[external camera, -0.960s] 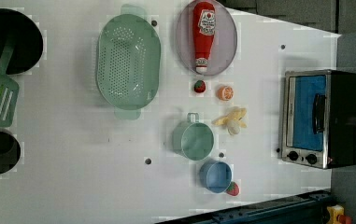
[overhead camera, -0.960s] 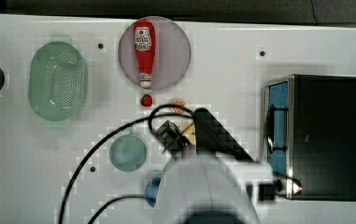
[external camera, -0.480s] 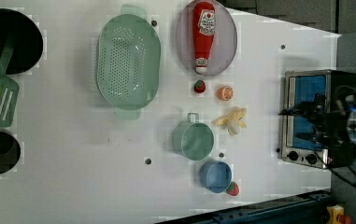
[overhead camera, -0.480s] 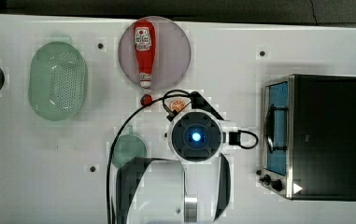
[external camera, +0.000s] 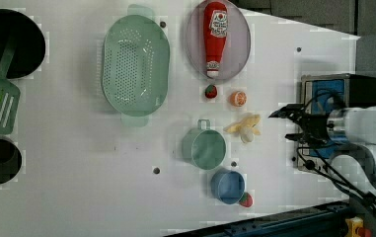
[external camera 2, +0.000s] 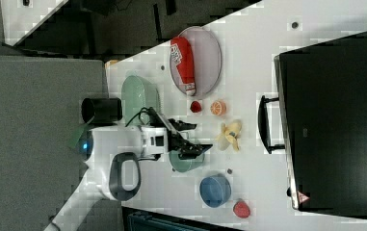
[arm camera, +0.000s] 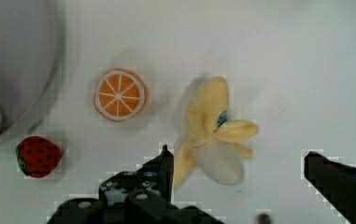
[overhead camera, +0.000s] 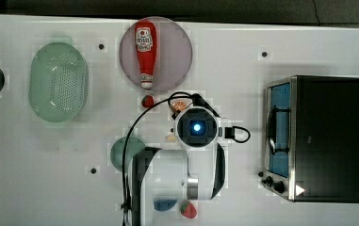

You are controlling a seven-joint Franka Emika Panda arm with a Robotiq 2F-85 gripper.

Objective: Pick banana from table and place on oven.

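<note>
White and matte, the surface (external camera: pixel 77 163) carries the banana (arm camera: pixel 210 133), lying just beside an orange slice (arm camera: pixel 120 94) and well apart from the oven (overhead camera: pixel 323 136). The end effector (arm camera: pixel 241 186) hangs over the banana, fingers spread wide, holding nothing. The banana looks like a light, soft toy with splayed peel flaps and a matte skin; I'd pinch across its thick pale body, not the floppy peels.
</note>
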